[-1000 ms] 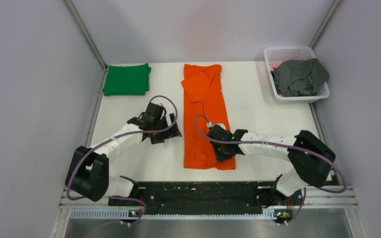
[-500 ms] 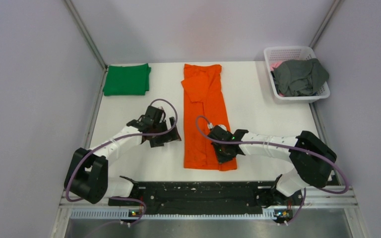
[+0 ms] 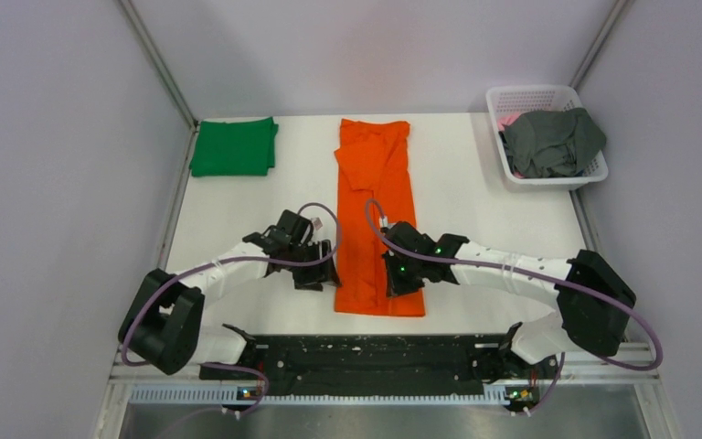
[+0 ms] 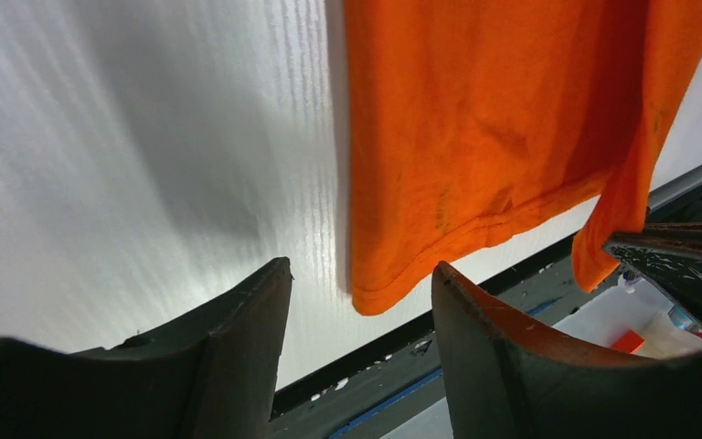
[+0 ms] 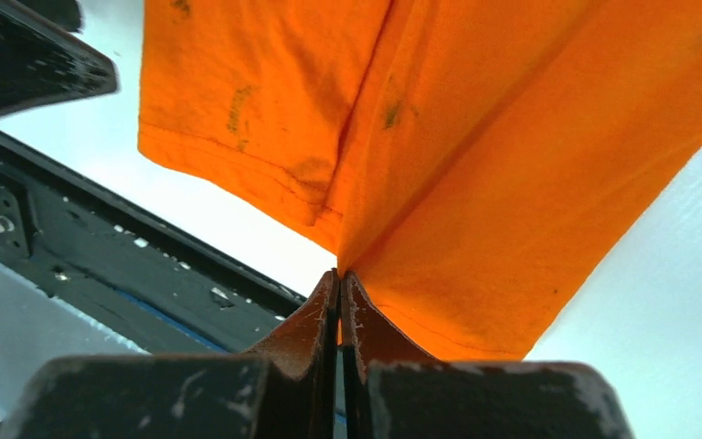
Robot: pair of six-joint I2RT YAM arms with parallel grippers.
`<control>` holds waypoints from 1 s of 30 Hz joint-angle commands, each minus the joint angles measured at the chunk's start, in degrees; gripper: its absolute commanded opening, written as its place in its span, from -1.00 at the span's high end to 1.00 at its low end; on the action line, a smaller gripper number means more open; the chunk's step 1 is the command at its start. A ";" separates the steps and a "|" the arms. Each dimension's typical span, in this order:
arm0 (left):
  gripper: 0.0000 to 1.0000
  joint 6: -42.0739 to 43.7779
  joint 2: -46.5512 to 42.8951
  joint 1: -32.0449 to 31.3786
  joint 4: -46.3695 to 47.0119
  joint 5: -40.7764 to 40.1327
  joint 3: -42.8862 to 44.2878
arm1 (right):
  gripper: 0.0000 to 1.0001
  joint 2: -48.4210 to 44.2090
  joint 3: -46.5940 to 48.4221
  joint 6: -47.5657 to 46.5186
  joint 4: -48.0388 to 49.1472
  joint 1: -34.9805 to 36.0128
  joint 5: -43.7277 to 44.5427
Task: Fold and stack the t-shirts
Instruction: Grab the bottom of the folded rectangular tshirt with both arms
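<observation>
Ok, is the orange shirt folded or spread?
Partly folded: the orange shirt lies as a narrow lengthwise strip, not yet folded crosswise. The right gripper pinches its near end.

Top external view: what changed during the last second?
The left tool moved nearer and right, to the near left corner of the orange t-shirt, open. The right tool, shut on the near hem, shifted slightly left with it. The green t-shirt and the grey t-shirt in the basket stayed.

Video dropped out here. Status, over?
Right gripper shut on orange t-shirt near hem. Left gripper open at its near-left corner. Nothing blocking.
</observation>
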 commanded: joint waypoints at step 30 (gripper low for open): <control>0.44 -0.54 -0.02 -4.03 -0.37 -2.68 -5.51 | -0.63 -2.38 -2.36 9.20 14.21 5.70 -0.36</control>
